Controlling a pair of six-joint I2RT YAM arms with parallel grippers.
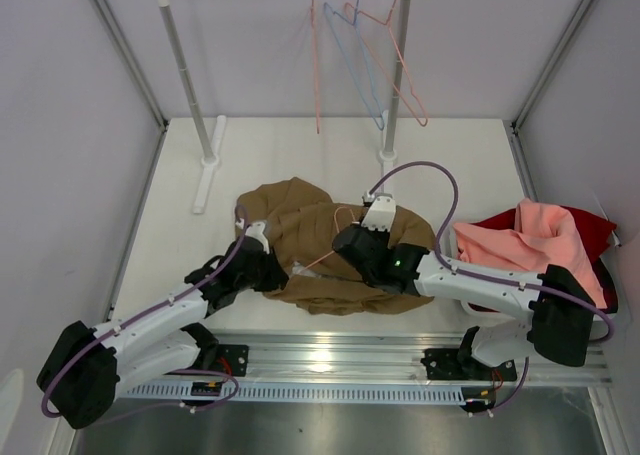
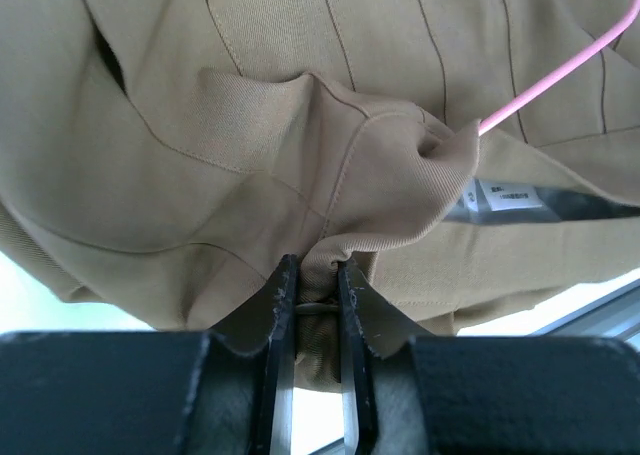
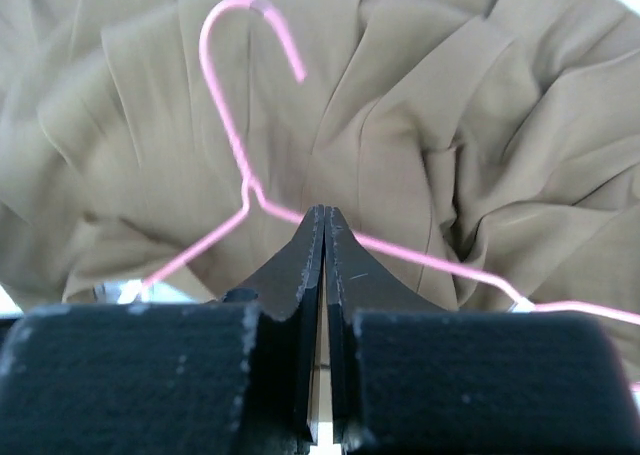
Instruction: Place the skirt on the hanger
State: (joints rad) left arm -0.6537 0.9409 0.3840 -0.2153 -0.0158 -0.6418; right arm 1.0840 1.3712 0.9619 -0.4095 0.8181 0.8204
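Skirt (image 1: 300,210): bunched mid-surface (image 1: 450,165); judged soft, light and floppy, apt to sag and slide, so best gripped at its firmer stitched edge.
Hanger (image 3: 225,105): lies on the skirt, one end under a fold; thin, stiff wire, probably springy; best held beside the neck.
Left tool (image 2: 318,265): narrow, pinching a skirt fold.
Right tool (image 3: 325,213): closed and empty above the hanger wire beside the neck.
Pose: left arm (image 1: 160,325) and right arm (image 1: 480,280) reach low, meeting over the skirt.
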